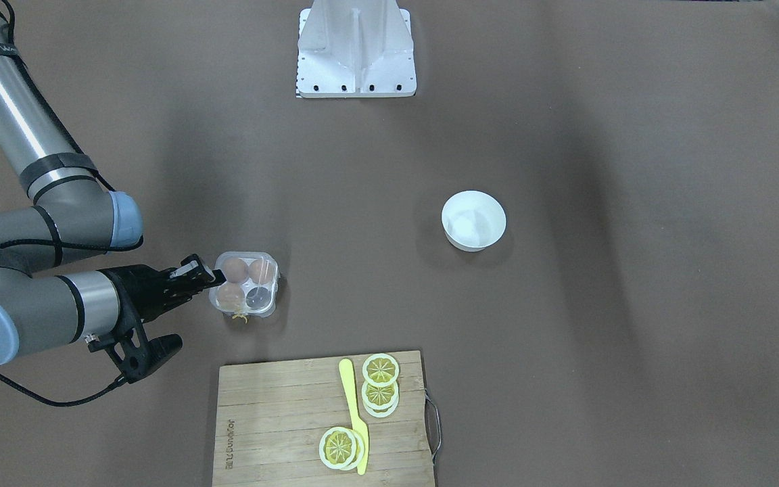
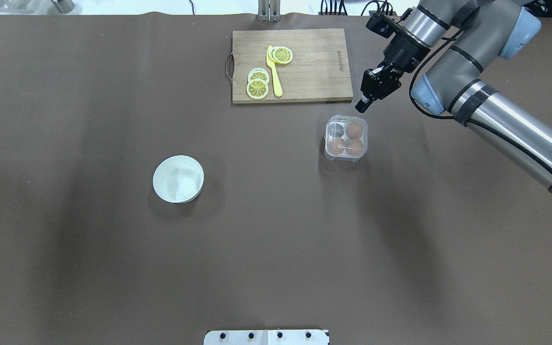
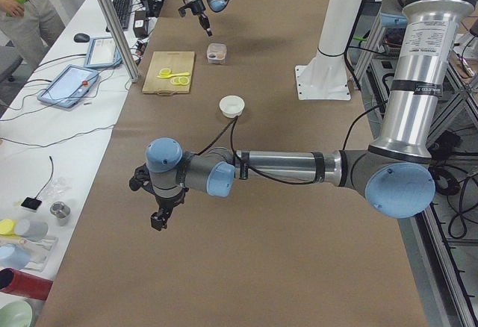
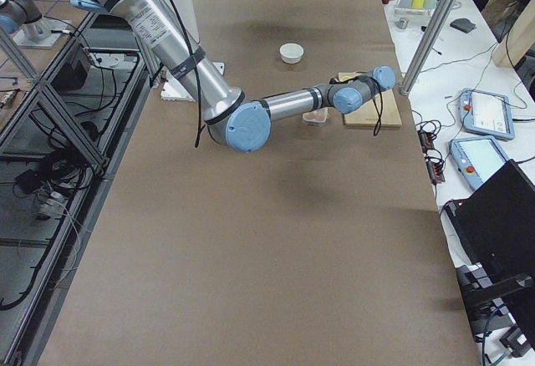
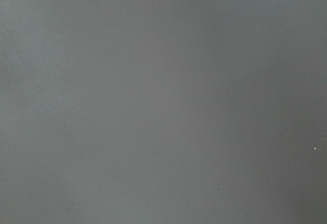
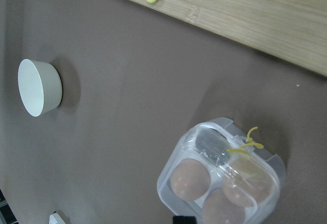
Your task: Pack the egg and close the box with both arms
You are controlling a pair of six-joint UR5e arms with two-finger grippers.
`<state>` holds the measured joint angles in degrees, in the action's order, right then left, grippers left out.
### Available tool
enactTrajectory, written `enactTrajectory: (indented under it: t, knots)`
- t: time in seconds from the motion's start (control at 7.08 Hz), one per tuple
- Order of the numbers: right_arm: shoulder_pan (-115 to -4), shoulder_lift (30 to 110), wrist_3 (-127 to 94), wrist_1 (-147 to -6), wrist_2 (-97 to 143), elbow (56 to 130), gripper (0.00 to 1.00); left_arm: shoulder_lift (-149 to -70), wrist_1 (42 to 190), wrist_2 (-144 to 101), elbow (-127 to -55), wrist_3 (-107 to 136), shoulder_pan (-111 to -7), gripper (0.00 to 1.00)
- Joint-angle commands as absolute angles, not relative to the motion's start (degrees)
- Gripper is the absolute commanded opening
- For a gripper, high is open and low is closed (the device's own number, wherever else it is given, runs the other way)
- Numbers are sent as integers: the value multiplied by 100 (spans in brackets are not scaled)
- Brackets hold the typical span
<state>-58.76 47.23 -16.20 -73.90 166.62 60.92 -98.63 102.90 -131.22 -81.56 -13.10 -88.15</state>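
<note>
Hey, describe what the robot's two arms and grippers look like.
The right arm and left arm are silver-and-grey tubes with light blue joint caps, black cables strapped on, and printed lettering. The right gripper and left gripper are black.

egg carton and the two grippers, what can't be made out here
- Left gripper: seen only in the exterior left view, small; open or shut unclear. Its wrist view shows only table cover.
- Egg carton: whether the lid is latched; clear plastic glare, all views.
- Right gripper: in its wrist view cut off by the bottom edge.
- Exterior right view: the right arm hides part of the carton.
</note>
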Motion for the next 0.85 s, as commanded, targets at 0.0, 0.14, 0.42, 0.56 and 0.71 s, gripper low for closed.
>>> enactTrajectory:
  t: [0.0,0.14,0.42,0.56,0.71]
  knots:
    - [-6125,4842,-1626,-7304,16568,6169,0,-9861,10283,-13122,-8156,-1310,-8815,97]
    - [-6309,5052,-1617,-7234,16350,6353,0,-9861,10283,-13122,-8156,-1310,-8815,97]
    - [-6739,5578,-1591,-6762,15700,6556,0,-9861,10283,-13122,-8156,-1310,-8815,97]
    - [-7054,5790,-1565,-6602,15349,6565,0,-9861,10275,-13122,-8148,-1310,-8824,97]
    - [-7371,6001,-1443,-6574,14989,6583,0,-9861,10222,-13131,-8147,-1310,-8842,97]
